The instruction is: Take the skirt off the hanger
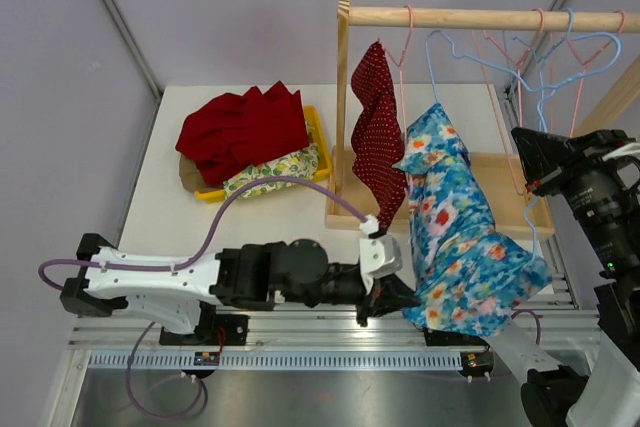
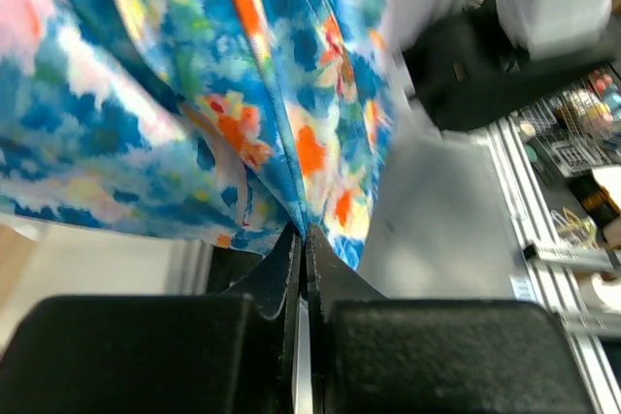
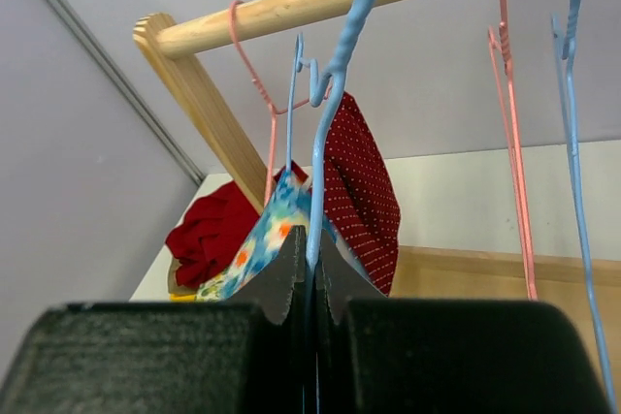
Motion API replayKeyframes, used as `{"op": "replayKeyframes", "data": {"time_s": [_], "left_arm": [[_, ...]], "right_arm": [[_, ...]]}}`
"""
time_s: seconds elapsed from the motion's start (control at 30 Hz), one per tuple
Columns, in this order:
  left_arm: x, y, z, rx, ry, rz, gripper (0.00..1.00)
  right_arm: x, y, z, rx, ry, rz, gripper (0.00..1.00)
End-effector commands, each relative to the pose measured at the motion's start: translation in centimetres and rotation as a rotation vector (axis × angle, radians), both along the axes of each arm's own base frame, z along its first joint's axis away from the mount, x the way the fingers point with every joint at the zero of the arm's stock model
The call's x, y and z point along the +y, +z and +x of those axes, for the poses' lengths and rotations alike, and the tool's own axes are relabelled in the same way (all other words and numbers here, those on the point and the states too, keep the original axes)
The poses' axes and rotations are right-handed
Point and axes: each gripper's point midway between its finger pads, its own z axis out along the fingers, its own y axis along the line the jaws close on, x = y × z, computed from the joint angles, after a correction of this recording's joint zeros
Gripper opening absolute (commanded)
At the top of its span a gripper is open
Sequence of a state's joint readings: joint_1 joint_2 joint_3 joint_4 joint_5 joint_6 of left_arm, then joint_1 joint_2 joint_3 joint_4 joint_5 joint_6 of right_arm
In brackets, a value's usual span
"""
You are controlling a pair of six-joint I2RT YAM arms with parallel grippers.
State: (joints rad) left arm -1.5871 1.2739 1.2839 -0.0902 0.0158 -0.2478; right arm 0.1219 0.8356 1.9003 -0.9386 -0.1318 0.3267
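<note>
The blue floral skirt (image 1: 455,237) hangs on a light blue wire hanger (image 1: 432,67) hooked on the wooden rail (image 1: 480,18). My left gripper (image 1: 398,299) is shut on the skirt's lower hem near the table's front edge. In the left wrist view the jaws (image 2: 303,232) pinch a fold of the cloth (image 2: 194,75). My right gripper (image 1: 527,159) is to the right of the skirt. In the right wrist view it (image 3: 312,239) is shut on the blue hanger wire (image 3: 335,84), with the skirt's top (image 3: 272,230) just behind.
A red polka-dot garment (image 1: 377,132) hangs on a pink hanger left of the skirt. Several empty hangers (image 1: 560,57) hang at the rail's right end. A yellow tray (image 1: 318,127) with red clothes (image 1: 245,127) sits at the back left. The rack's wooden base (image 1: 500,172) lies under the rail.
</note>
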Motion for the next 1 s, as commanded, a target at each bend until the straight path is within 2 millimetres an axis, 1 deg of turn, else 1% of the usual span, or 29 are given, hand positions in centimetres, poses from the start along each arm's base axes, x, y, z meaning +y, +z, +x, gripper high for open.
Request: {"op": "replayKeyframes", "data": {"time_s": [0.0, 0.03, 0.07, 0.1, 0.13, 0.17, 0.2, 0.27, 0.3, 0.37, 0.4, 0.47, 0.57, 0.6, 0.63, 0.67, 0.7, 0.73, 0.77, 0.8, 0.83, 0.87, 0.9, 0.93, 0.97], "left_arm": [[3.5, -4.9, -1.7, 0.048, 0.071, 0.118, 0.00], [4.2, -7.9, -2.0, 0.083, 0.089, 0.174, 0.00], [4.8, -8.7, -2.3, 0.098, 0.102, 0.184, 0.00], [5.4, -9.5, -2.6, 0.106, 0.119, 0.197, 0.00], [6.2, -10.8, -2.8, 0.137, 0.135, 0.221, 0.00], [6.6, -11.6, -2.9, 0.147, 0.144, 0.235, 0.00], [7.1, -12.2, -3.3, 0.151, 0.153, 0.252, 0.00], [7.9, -13.3, -3.9, 0.177, 0.164, 0.282, 0.00], [8.4, -14.0, -4.4, 0.169, 0.169, 0.308, 0.00], [9.0, -15.3, -4.9, 0.182, 0.186, 0.348, 0.00], [9.5, -16.1, -5.1, 0.173, 0.196, 0.376, 0.00], [9.7, -16.6, -5.5, 0.187, 0.206, 0.390, 0.00], [10.0, -16.5, -5.2, 0.175, 0.238, 0.392, 0.00], [10.3, -16.1, -4.7, 0.152, 0.268, 0.399, 0.00], [10.4, -15.7, -4.2, 0.134, 0.289, 0.403, 0.00], [11.3, -16.0, -3.4, 0.097, 0.319, 0.438, 0.00], [11.3, -14.2, -2.3, 0.079, 0.370, 0.406, 0.00], [11.8, -13.7, -1.5, 0.050, 0.395, 0.406, 0.00], [12.1, -13.2, -0.8, 0.022, 0.426, 0.407, 0.00], [13.1, -12.8, 0.8, -0.032, 0.490, 0.418, 0.00], [13.5, -11.2, 1.6, -0.056, 0.517, 0.397, 0.00], [14.5, -10.8, 2.7, -0.098, 0.556, 0.413, 0.00], [15.0, -9.8, 4.3, -0.124, 0.621, 0.398, 0.00], [15.4, -8.3, 5.2, -0.142, 0.639, 0.384, 0.00], [15.8, -7.8, 6.2, -0.158, 0.662, 0.388, 0.00]], "right_arm": [[-1.3, 4.0, 4.0, -0.124, -0.100, -0.025, 0.00], [-1.3, 4.6, 4.2, -0.137, -0.101, -0.028, 0.00], [-1.4, 5.0, 4.6, -0.143, -0.106, -0.029, 0.00], [-1.4, 4.9, 5.9, -0.127, -0.114, -0.035, 0.00], [-1.4, 5.4, 6.1, -0.139, -0.121, -0.040, 0.00], [-1.5, 5.7, 6.6, -0.147, -0.126, -0.041, 0.00], [-1.4, 5.6, 7.6, -0.136, -0.128, -0.044, 0.00], [-1.3, 5.9, 8.3, -0.138, -0.128, -0.045, 0.00], [-1.1, 5.6, 9.5, -0.119, -0.126, -0.050, 0.00], [-1.1, 6.0, 10.0, -0.131, -0.130, -0.049, 0.00], [-1.2, 5.9, 10.5, -0.128, -0.137, -0.050, 0.00], [-1.2, 5.7, 11.5, -0.128, -0.142, -0.059, 0.00], [-0.9, 4.4, 13.7, -0.079, -0.138, -0.088, 0.00], [-0.8, 3.6, 14.8, -0.054, -0.139, -0.096, 0.00], [-0.8, 2.9, 15.4, -0.035, -0.139, -0.109, 0.00], [-0.8, 2.3, 15.9, -0.017, -0.143, -0.114, 0.00], [-0.7, 1.5, 16.6, 0.006, -0.139, -0.118, 0.00], [-0.6, 0.2, 17.3, 0.039, -0.139, -0.132, 0.00], [-1.0, -0.7, 17.9, 0.060, -0.162, -0.138, 0.00], [-1.1, -1.4, 18.3, 0.076, -0.170, -0.145, 0.00], [-1.2, -3.0, 18.9, 0.111, -0.175, -0.163, 0.00], [-1.3, -3.8, 19.3, 0.130, -0.178, -0.170, 0.00], [-1.4, -4.6, 19.6, 0.152, -0.187, -0.176, 0.00], [-1.5, -5.7, 19.9, 0.179, -0.190, -0.188, 0.00], [-1.5, -6.2, 20.0, 0.191, -0.192, -0.189, 0.00]]}}
